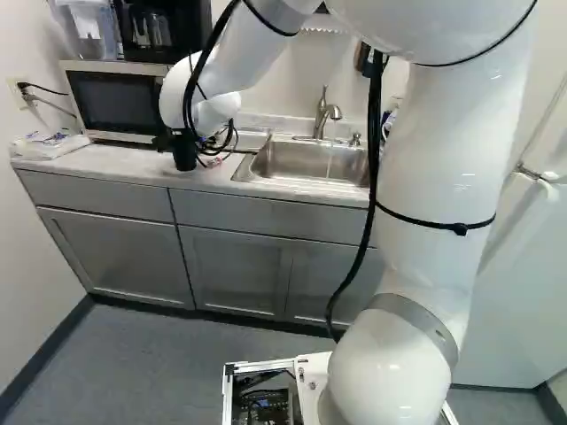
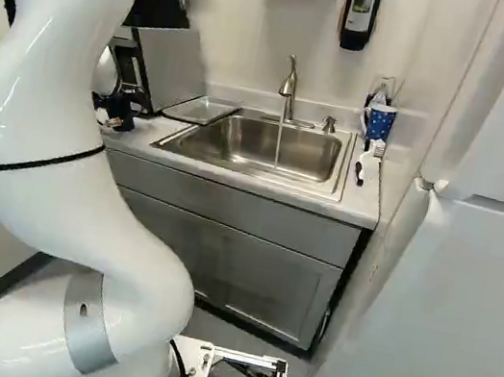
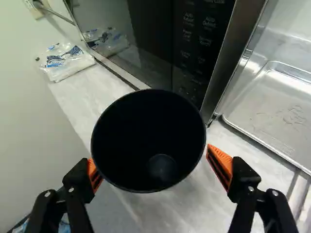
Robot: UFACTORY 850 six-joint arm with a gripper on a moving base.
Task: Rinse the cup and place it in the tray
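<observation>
In the left base view my gripper (image 1: pixel 166 142) is at the counter's front, by the black cup (image 1: pixel 184 152). The wrist view looks into the cup's dark round mouth (image 3: pixel 148 141), with the gripper (image 3: pixel 154 167) standing wide open around it. One orange pad (image 3: pixel 94 174) is partly hidden behind the cup wall; the other pad (image 3: pixel 220 165) stands beside the rim with a slight gap. Beyond the microwave's side lies a shallow metal tray (image 3: pixel 274 114), also beside the sink (image 2: pixel 240 147) as a tray (image 2: pixel 202 110).
A microwave (image 1: pixel 120 102) stands close behind the cup, with a plastic packet (image 3: pixel 65 61) near its front. From the faucet (image 2: pixel 289 88) a thin stream falls into the sink. A blue cup (image 2: pixel 379 123) and a brush (image 2: pixel 366 160) are at the sink's far side.
</observation>
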